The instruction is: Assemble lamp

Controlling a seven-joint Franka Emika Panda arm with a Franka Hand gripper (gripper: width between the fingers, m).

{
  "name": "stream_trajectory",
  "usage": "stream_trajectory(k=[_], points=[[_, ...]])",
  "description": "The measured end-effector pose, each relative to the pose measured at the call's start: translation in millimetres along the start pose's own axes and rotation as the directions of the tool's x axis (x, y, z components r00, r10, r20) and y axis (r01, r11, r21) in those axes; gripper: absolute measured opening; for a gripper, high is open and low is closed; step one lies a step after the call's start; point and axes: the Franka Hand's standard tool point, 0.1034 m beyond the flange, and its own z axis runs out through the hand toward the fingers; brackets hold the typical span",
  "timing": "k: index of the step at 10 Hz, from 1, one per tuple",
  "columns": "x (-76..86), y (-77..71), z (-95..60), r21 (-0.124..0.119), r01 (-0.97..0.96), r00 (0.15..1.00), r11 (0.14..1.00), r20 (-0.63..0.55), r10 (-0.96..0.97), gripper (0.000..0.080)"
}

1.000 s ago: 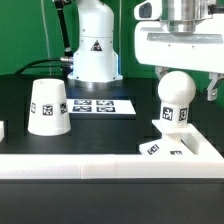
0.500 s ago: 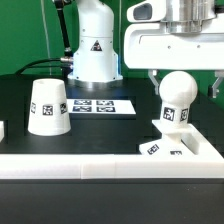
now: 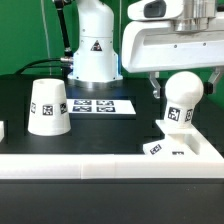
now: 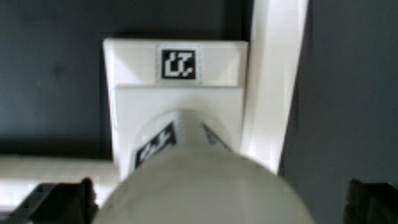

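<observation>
The arm is cut off by the top edge of the exterior view, so only the hand's (image 3: 185, 84) wide white body and the fingers show clearly. The right finger sits near the frame's right edge and its black pad is readable. In the wrist view the bulb (image 4: 199, 178) is a blurred pale mass filling the near field. Whether its foot is seated in the base (image 4: 175, 95) cannot be told.

The hand (image 4: 217, 203) hangs pointing straight down over the far right of the tabletop (image 3: 20, 90). Its fingers are spread wider than the bulb, with a gap on each side.

The bulb (image 3: 181, 108) stands on the base (image 3: 178, 150), leaning slightly toward the exterior view's right, with its round head between the fingers. The shade (image 3: 48, 107) stands well apart at the left, and the marker board (image 3: 103, 105) lies between them, farther back.
</observation>
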Motion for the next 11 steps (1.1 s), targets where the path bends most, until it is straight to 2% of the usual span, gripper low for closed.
stream_trajectory(k=[3, 5, 6, 7, 8, 10, 11], points=[[-0.1, 1.7, 1.4, -0.002, 0.173, 0.985, 0.985, 0.001, -0.173, 0.0699], [-0.2, 3.2, 1.5, -0.002, 0.309, 0.951, 0.951, 0.002, -0.309, 0.0699], [0.6, 4.2, 1.2, -0.010, 0.393, 0.920, 0.919, 0.002, -0.393, 0.0699], [2.4, 5.1, 0.7, -0.030, 0.543, 0.840, 0.839, 0.010, -0.543, 0.0699], [3.2, 3.1, 0.9, -0.039, 0.638, 0.770, 0.769, 0.024, -0.637, 0.0699], [3.3, 0.3, 1.1, -0.048, 0.787, 0.617, 0.615, 0.052, -0.785, 0.0699], [3.2, -0.4, 1.3, -0.050, 0.824, 0.567, 0.565, 0.063, -0.821, 0.0699]])
